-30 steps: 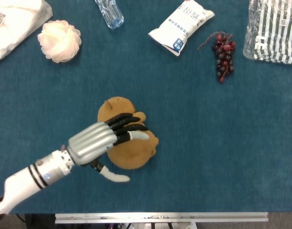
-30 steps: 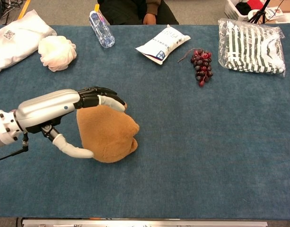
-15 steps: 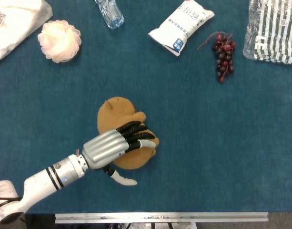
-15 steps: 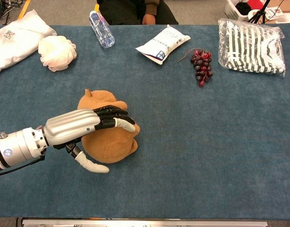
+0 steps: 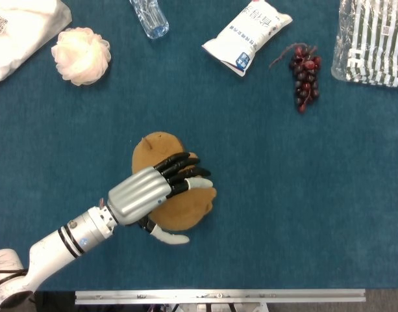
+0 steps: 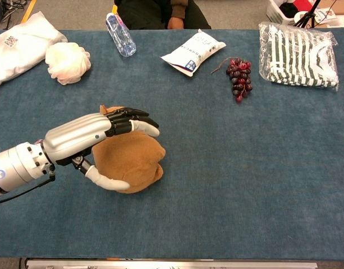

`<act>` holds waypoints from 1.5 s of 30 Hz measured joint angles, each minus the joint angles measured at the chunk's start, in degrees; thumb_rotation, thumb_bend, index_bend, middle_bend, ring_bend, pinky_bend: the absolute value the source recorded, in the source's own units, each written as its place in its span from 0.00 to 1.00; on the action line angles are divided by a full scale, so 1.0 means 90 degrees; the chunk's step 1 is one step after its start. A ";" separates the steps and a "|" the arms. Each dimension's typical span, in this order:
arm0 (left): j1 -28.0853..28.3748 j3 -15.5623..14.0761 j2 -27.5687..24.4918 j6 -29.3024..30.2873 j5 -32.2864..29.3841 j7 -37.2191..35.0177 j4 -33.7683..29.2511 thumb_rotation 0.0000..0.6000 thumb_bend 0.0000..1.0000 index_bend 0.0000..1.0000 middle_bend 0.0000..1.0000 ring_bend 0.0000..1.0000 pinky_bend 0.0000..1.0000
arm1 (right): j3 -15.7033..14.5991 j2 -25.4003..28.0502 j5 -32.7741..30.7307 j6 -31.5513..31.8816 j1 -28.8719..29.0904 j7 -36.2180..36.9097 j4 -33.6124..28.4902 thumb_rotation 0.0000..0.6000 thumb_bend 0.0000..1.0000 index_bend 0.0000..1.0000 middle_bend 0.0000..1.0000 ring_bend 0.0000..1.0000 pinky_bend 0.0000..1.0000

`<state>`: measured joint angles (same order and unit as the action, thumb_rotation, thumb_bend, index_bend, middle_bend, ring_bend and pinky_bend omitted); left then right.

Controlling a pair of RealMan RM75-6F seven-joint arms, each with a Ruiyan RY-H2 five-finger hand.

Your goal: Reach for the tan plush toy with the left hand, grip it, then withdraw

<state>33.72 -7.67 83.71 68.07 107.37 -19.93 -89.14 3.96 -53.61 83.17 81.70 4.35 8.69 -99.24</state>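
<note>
My left hand (image 5: 143, 195) sits over the tan plush toy (image 5: 179, 207), fingers (image 5: 183, 170) draped across its top and thumb (image 6: 107, 181) held above the near side, so the toy is beneath them. From the chest view the fingertips look extended past the far side rather than curled tight, so I read this as a loose wrap, not a firm squeeze yet. Vs. half a sec ago the hand has lowered a little and swung toward the far edge, fingers now straighter over the toy; the toy itself has barely shifted, still on the table (image 5: 270, 214) left of centre, nearer the front edge. My take: grip is forming but not confirmed, and withdrawal hasn't started. Fingers need to close before I pull back, or the soft body may slip out.

Further out, along the far edge: pink mesh puff (image 5: 81, 55) and white bag (image 5: 20, 29) at the far-left corner, water bottle (image 5: 149, 16), white snack packet (image 5: 247, 36), grape bunch (image 5: 304, 77), and striped cloth in plastic (image 5: 374, 42) at the far-right corner. All well apart from the toy. Right hand not visible in either cam.
</note>
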 measured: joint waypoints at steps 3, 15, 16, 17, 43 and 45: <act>0.0021 -0.0012 0.0013 -0.0031 -0.0038 0.0040 0.0029 0.54 0.11 0.16 0.13 0.05 0.04 | 0.0002 -0.0004 -0.0011 0.0005 -0.0009 0.0007 0.0020 1.00 0.21 0.21 0.35 0.16 0.25; 0.0054 -0.0345 0.0226 -0.0426 -0.0168 0.0287 0.0363 0.54 0.11 0.16 0.13 0.05 0.04 | 0.0007 -0.0056 -0.0047 -0.0042 -0.0003 0.0027 0.0080 1.00 0.21 0.21 0.35 0.16 0.25; 0.0046 -0.0339 0.0227 -0.0385 -0.0180 0.0272 0.0369 0.54 0.11 0.16 0.13 0.05 0.04 | 0.0009 -0.0060 -0.0046 -0.0043 -0.0001 0.0029 0.0084 1.00 0.21 0.21 0.35 0.16 0.25; 0.0041 -0.0331 0.0223 -0.0346 -0.0189 0.0254 0.0369 0.54 0.11 0.16 0.13 0.05 0.04 | 0.0010 -0.0062 -0.0044 -0.0042 -0.0001 0.0030 0.0085 1.00 0.21 0.21 0.35 0.16 0.25; -0.0075 -0.0490 0.0179 -0.0074 -0.0247 0.0012 0.0494 0.55 0.11 0.16 0.13 0.05 0.04 | 0.0010 -0.0063 -0.0012 -0.0026 -0.0013 0.0043 0.0075 1.00 0.21 0.21 0.35 0.16 0.25; -0.0075 -0.0485 0.0182 -0.0049 -0.0242 0.0008 0.0488 0.55 0.11 0.16 0.13 0.05 0.04 | 0.0009 -0.0065 -0.0007 -0.0017 -0.0017 0.0050 0.0080 1.00 0.21 0.21 0.35 0.16 0.25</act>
<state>33.05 -12.04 85.34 67.62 105.19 -19.86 -84.75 4.05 -54.19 83.11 81.54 4.20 9.13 -98.53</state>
